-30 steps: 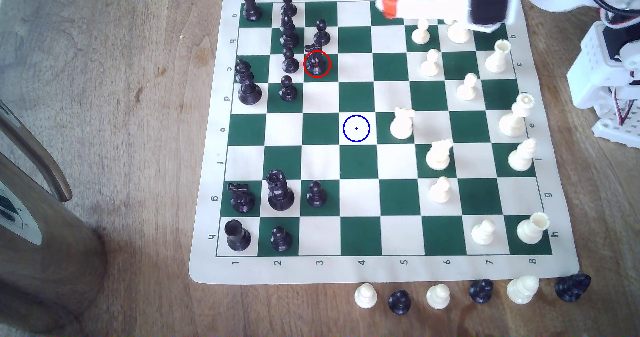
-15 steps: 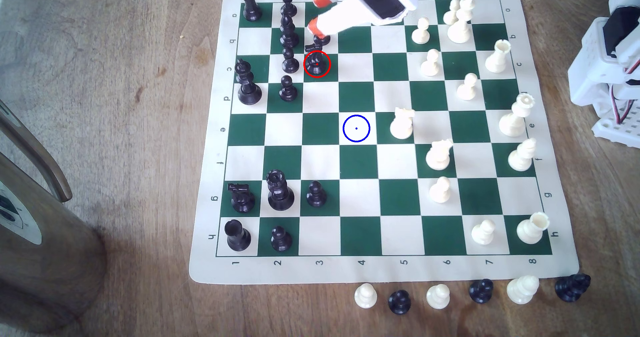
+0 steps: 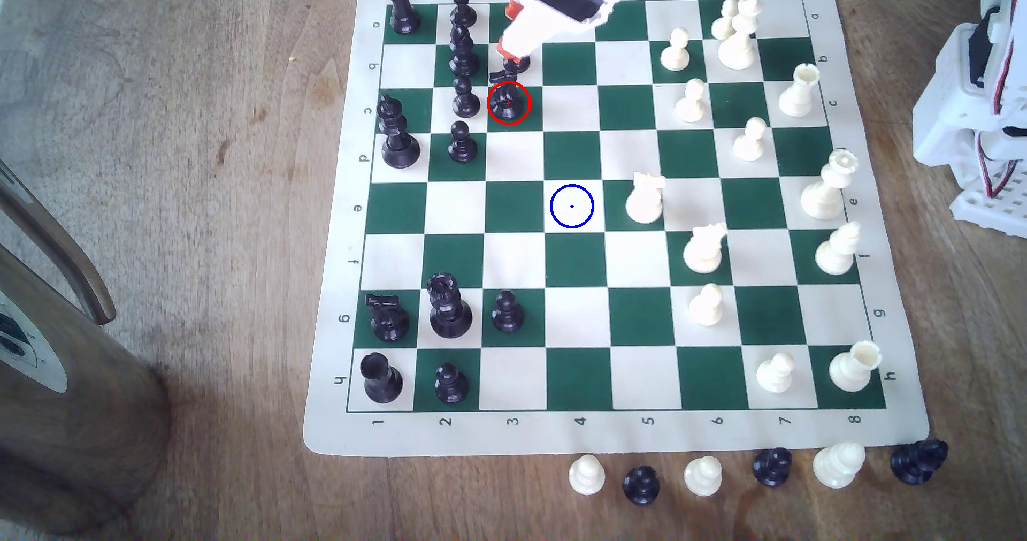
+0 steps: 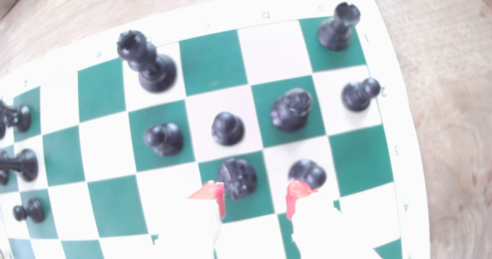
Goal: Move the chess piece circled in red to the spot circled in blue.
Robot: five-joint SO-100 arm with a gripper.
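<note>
A worn wooden bench [image 3: 194, 185] with pale, scuffed grain carries a roll-up chess mat [image 3: 333, 352], cream-bordered with green and cream squares and letters and numbers printed along its edges. The mat lies toward the exterior view's right side of the bench, its corners rounded and its near edge slightly wavy. At the exterior view's left edge stands a shiny metal cylinder [image 3: 66, 407] with a curved handle-like strip above it. Off the mat's near edge, six captured pieces [image 3: 703, 475], black and cream alternating, sit in a row on the bare wood. At the exterior view's right edge is the arm's white base [image 3: 983, 130] with red and black wires.

The black knight [image 3: 507, 102] stands upright on a red-ringed green square near the mat's far-left corner, a black pawn [image 3: 517, 63] just behind it. The blue-ringed cream square [image 3: 572, 206] lies near the mat's middle, bare, with a cream knight [image 3: 644, 199] on the next square to the exterior view's right.

The hand [image 3: 507, 28] hangs above the knight, its orange-tipped fingers [image 4: 295, 195] apart; in the wrist view the knight [image 4: 237, 177] sits just ahead of the gap, untouched.
</note>
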